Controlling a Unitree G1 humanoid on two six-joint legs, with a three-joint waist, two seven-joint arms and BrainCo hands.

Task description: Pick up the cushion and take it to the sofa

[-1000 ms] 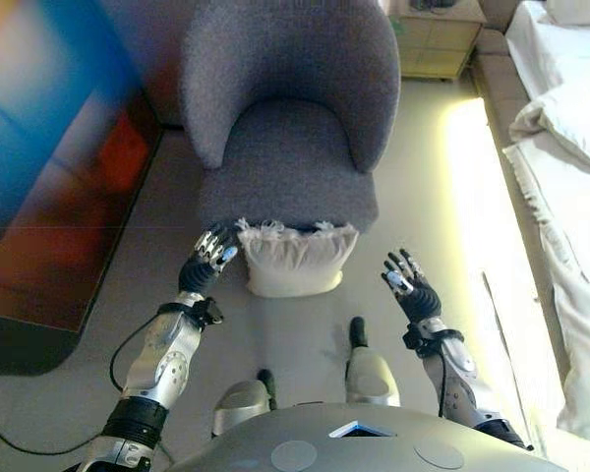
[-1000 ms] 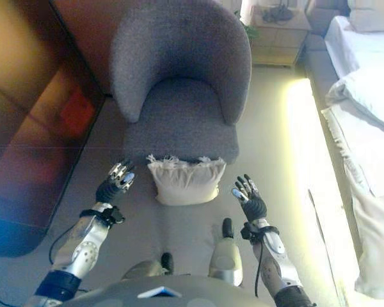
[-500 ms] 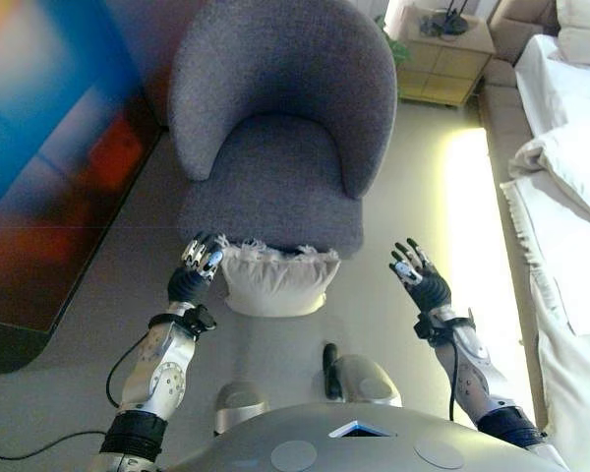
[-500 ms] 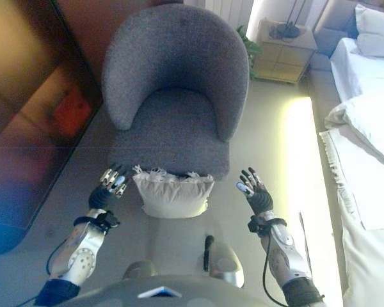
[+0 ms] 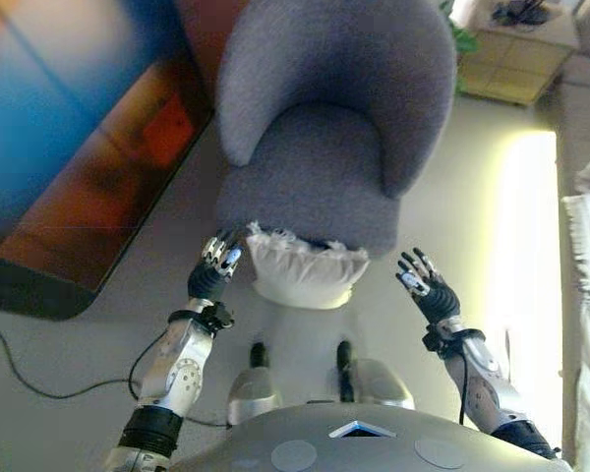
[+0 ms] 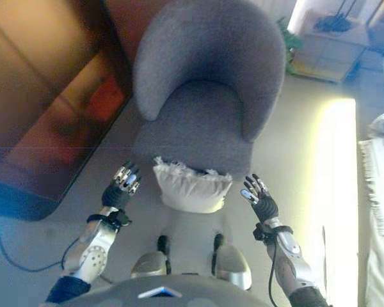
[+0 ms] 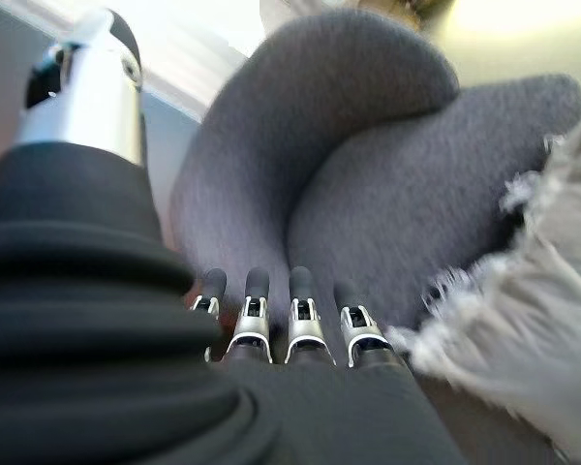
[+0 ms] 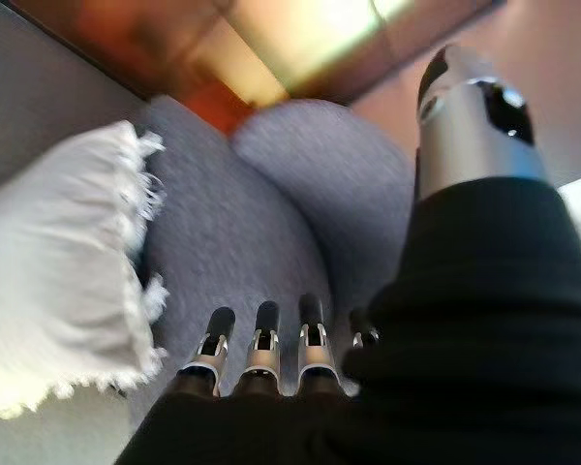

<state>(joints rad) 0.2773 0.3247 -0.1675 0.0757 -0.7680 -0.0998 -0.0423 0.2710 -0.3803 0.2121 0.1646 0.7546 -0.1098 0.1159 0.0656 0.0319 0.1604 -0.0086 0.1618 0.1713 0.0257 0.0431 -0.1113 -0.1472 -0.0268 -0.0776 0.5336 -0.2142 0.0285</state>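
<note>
the white fringed cushion stands on the floor, propped upright against the front edge of the grey armchair, its frayed top edge level with the lip of the seat. that lean is likely what keeps it up on its narrow side, and it leaves both flat ends of the cushion open to the robot.

the left hand hangs just beside the cushion's left end, near the armchair's front left corner. its fingers are straight and spread, holding nothing; in the left wrist view the fringe sits just off to the side of them, close but not clearly touching. the right hand is off the armchair's front right corner, clearly apart from the cushion's right end, with a strip of bare floor between. its fingers are also straight and relaxed, palm turned inward toward the cushion.

the two palms face each other with the cushion between them, which reads as the set-up for a two-sided squeeze: the cushion looks too wide and too soft for one hand to pinch well. judging from this, the pick-up has not begun, and the right hand has more ground to close than the left.

beyond the armchair's back right stands a small bedside cabinet.
</note>
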